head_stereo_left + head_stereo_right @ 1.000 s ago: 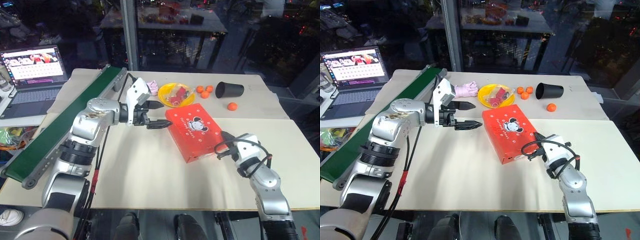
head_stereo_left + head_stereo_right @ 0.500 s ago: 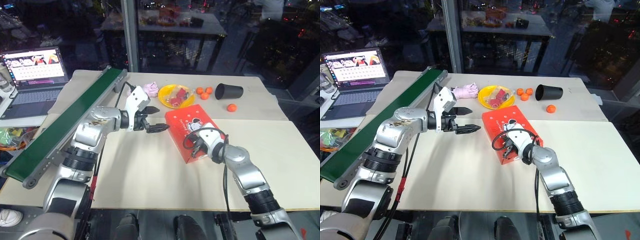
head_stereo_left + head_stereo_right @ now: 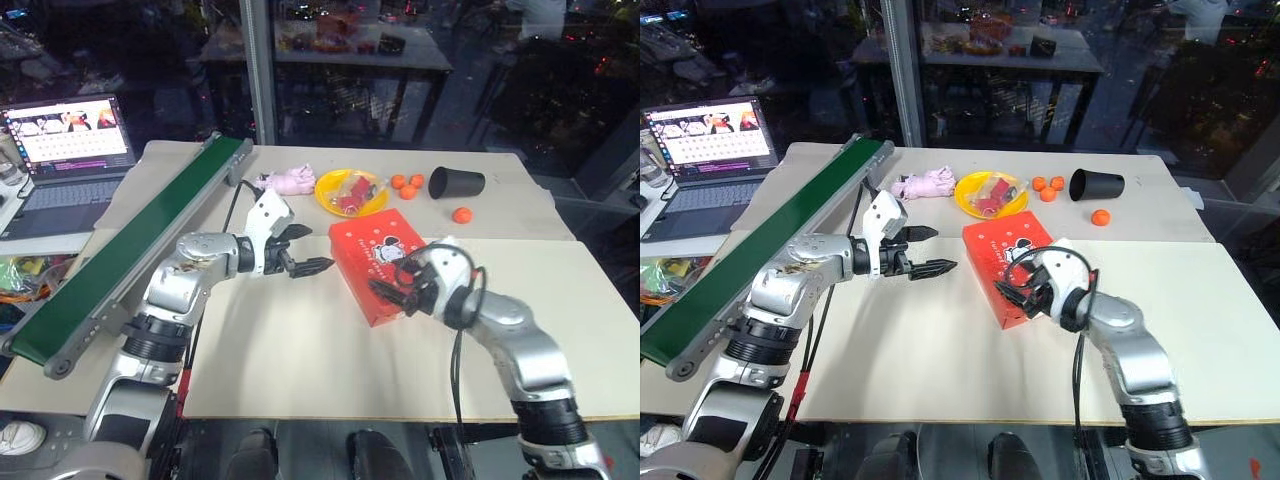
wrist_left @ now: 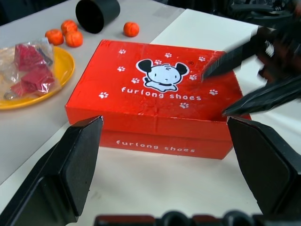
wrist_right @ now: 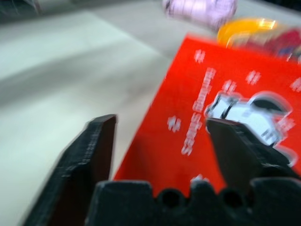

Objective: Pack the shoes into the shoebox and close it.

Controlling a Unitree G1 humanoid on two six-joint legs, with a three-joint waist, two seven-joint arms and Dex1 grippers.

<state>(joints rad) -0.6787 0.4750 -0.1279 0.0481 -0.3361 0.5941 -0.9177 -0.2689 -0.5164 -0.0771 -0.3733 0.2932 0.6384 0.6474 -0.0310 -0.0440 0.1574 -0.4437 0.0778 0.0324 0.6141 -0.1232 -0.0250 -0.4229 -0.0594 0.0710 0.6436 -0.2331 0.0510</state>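
The right pincer (image 3: pixel 392 290) stands open over the near corner of the shoebox (image 3: pixel 388 262); the left pincer (image 3: pixel 308 266), also open, hovers just beside its left edge. If a finger catches the lid edge, the closed box may slide or reopen. It lies flat mid-surface (image 3: pixel 300 350), its long axis running from far-left to near-right.

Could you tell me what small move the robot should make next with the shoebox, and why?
Probably ease both arms back from the shoebox. Its lid lies flat and shut, and no shoes are seen on the table. The left gripper is open beside it and the right gripper is open over its near end, holding nothing, so the packing looks done.
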